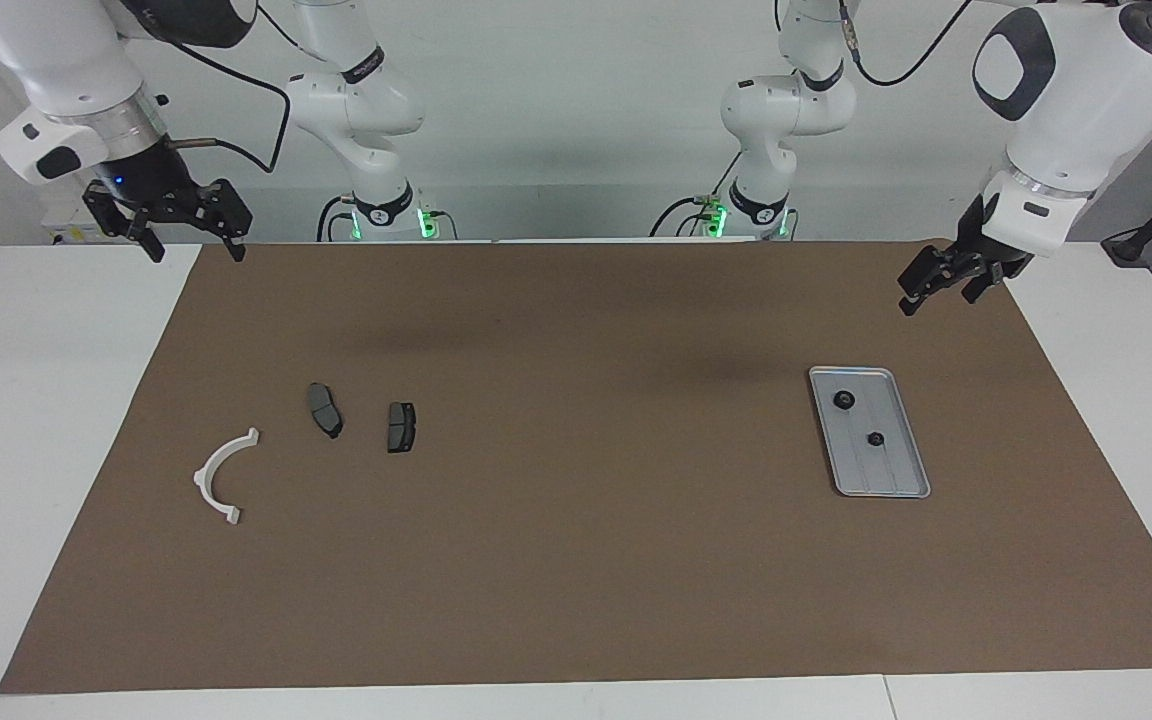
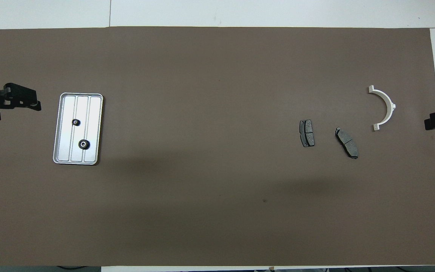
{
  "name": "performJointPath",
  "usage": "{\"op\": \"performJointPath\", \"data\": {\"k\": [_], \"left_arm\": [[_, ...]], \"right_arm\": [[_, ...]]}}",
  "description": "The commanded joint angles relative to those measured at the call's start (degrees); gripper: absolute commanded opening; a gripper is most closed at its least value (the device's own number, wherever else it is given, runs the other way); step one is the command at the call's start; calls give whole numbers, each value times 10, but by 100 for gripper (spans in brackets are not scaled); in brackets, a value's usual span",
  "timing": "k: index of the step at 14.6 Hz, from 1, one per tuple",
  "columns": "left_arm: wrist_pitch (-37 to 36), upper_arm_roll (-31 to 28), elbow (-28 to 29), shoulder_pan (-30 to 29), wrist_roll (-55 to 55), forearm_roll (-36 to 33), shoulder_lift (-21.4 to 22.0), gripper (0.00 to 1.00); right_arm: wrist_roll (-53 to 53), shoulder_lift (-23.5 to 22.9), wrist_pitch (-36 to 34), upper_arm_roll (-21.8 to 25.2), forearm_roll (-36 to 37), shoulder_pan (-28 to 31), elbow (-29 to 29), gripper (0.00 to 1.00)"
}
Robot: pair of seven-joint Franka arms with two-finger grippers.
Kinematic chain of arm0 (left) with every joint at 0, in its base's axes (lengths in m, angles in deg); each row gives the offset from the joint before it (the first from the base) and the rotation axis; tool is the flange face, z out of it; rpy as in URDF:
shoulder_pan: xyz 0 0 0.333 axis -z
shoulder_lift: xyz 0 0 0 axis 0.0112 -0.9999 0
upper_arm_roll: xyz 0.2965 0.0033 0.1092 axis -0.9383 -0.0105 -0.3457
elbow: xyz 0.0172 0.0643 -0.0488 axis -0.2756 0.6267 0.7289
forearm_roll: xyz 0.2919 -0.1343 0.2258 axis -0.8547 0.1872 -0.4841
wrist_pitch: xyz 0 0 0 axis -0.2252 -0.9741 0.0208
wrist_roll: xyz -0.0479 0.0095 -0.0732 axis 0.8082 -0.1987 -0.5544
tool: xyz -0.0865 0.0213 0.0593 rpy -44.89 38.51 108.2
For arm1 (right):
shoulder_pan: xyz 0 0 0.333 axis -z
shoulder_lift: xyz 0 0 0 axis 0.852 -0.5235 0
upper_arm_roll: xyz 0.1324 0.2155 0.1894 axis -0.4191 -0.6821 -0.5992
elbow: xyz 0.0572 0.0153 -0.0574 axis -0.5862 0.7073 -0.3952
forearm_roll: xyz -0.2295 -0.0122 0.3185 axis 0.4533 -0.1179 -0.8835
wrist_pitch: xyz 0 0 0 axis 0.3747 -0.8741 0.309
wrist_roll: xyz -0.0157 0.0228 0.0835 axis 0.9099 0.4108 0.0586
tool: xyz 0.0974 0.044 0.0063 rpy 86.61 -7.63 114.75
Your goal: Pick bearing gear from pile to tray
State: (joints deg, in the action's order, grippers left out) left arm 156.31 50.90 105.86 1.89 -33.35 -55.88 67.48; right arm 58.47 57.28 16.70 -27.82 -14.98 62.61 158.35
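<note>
Two small black bearing gears point(image 1: 844, 401) point(image 1: 875, 439) are lying inside the tray point(image 1: 911, 490), apart from each other, one nearer to the robots than the other. The tray is sitting on the brown mat point(image 1: 576, 560) covering the counter point(image 1: 36, 450), toward the left arm's end. The left tool point(image 1: 946, 283) is hanging in the air over the mat's edge, its fingers spread and holding nothing. At the right arm's end, the right tool point(image 1: 191, 240) is hovering over the mat's edge, fingers likewise spread and empty. Below it, what is left of the pile is lying loose: two dark brake pads point(image 1: 325, 410) point(image 1: 401, 427) side by side, and a white half-ring bracket point(image 1: 223, 478) beside them, farther from the robots.
</note>
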Motion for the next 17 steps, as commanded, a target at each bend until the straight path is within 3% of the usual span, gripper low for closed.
{"op": "performJointPath", "data": {"k": [1,17], "left_arm": [[-16,-6,-7,6,-9,5,4,100],[-14,-1,-7,-3,-9,3,10,100]], "right_arm": [[6,11,1,-9,-3,10,12,100],[7,10,3,-9,-3,11,11,100]]}}
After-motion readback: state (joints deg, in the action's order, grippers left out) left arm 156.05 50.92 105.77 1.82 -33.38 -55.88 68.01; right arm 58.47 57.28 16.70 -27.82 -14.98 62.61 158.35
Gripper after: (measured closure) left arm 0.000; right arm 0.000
